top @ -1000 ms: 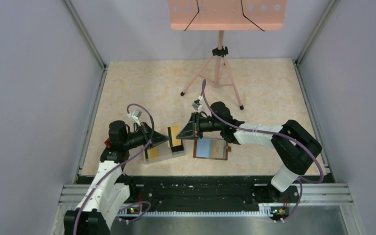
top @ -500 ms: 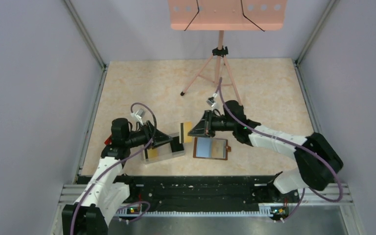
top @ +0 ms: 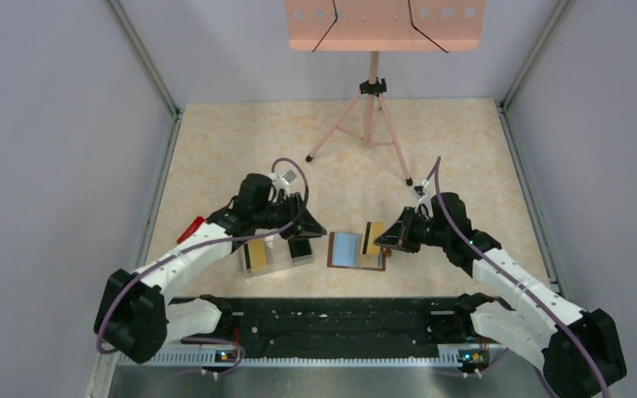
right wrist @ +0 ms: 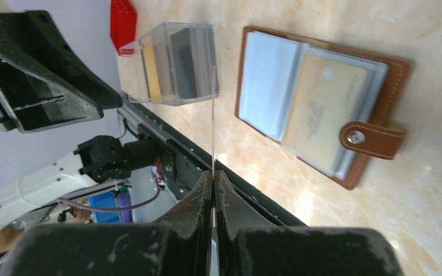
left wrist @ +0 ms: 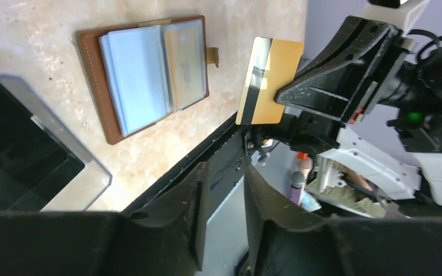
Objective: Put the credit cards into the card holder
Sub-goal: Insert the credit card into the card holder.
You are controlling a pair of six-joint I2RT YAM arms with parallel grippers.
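Note:
The brown card holder (top: 357, 251) lies open on the table, pale blue-grey inside, with one gold card (right wrist: 322, 103) in its right pocket; it also shows in the left wrist view (left wrist: 149, 75). My right gripper (top: 381, 239) is shut on a gold credit card (top: 372, 237) with a black stripe (left wrist: 267, 80), held on edge just above the holder's right side; it is edge-on in the right wrist view (right wrist: 213, 115). My left gripper (top: 310, 231) is open and empty, above the right end of the clear tray (top: 275, 255). A gold card (top: 255, 257) and a black card (top: 300, 247) lie in the tray.
A pink tripod music stand (top: 371, 124) stands at the back centre. A small red object (top: 191, 228) lies by the left wall, left of the tray. The black rail (top: 340, 319) runs along the near table edge.
My right gripper has carried the gold card rightward from beside the tray to above the open card holder. My left arm has swung right, to above the right end of the tray.

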